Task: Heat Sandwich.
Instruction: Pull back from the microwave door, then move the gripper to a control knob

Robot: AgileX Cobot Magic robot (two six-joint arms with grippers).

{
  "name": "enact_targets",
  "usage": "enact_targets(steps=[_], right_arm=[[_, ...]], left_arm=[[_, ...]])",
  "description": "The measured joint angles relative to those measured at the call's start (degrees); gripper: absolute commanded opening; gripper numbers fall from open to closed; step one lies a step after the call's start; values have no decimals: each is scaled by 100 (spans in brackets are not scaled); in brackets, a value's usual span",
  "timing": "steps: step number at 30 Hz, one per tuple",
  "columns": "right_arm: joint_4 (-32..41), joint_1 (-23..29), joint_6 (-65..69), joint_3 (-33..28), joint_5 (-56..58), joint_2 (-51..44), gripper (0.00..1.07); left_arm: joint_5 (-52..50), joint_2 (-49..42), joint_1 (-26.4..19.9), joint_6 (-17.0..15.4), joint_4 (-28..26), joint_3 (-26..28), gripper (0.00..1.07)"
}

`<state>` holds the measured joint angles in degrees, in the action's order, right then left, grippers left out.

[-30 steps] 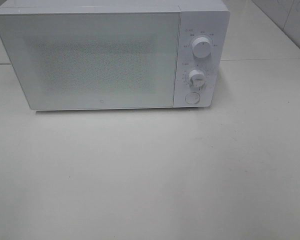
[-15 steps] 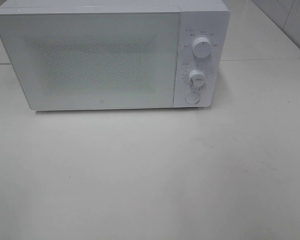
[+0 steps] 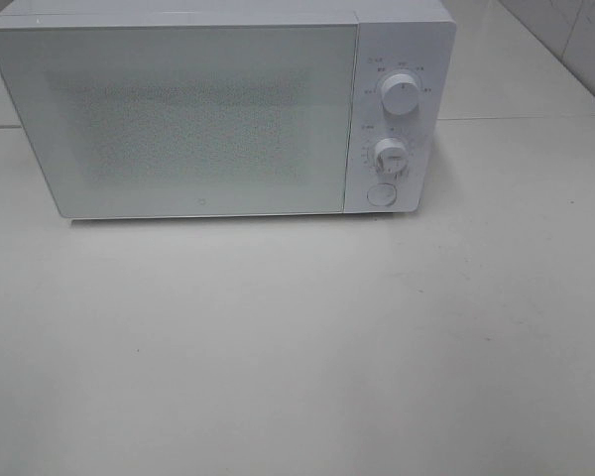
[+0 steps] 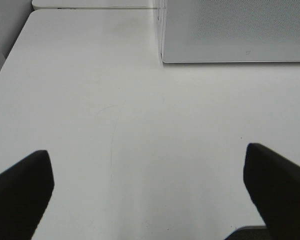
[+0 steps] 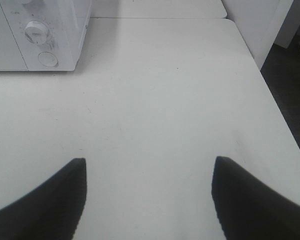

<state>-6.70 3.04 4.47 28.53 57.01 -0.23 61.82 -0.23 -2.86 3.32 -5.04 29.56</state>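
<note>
The left jaws stand at their widest and the right jaws fairly wide. Both pairs are empty, and only table (image 3: 297, 347) surface shows between their tips.

The sandwich appears in no view, and that is probably the main hazard. The microwave (image 3: 178, 119) has its door (image 3: 188, 114) shut, and the speckled window hides the inside, so whether the sandwich is already in there cannot be told. Turning the lower knob (image 3: 390, 156) on a guess could run the oven empty. Pressing the round button (image 3: 380, 193) could swing the door out toward jaws hanging in front of it. The controls are small and white on white, so a reach could also slip off them.

No sandwich lies between, beside or below either pair of jaws. The door front is ahead of the left jaws and the control panel ahead of the right jaws, both well apart. If the sandwich is inside, it sits beyond that door.
</note>
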Motion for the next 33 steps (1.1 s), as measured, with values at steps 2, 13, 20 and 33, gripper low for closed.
enact_targets(steps=[2,13,20,33], right_arm=[[0,0,0,0,0,0,68],[0,0,0,63,-23,52,82],[0,0,0,132,-487,602,85],[0,0,0,132,-1811,2000,81]], left_arm=[[0,0,0,0,0,0,98],[0,0,0,0,-6,0,98],[0,0,0,0,-6,0,98],[0,0,0,0,-6,0,98]])
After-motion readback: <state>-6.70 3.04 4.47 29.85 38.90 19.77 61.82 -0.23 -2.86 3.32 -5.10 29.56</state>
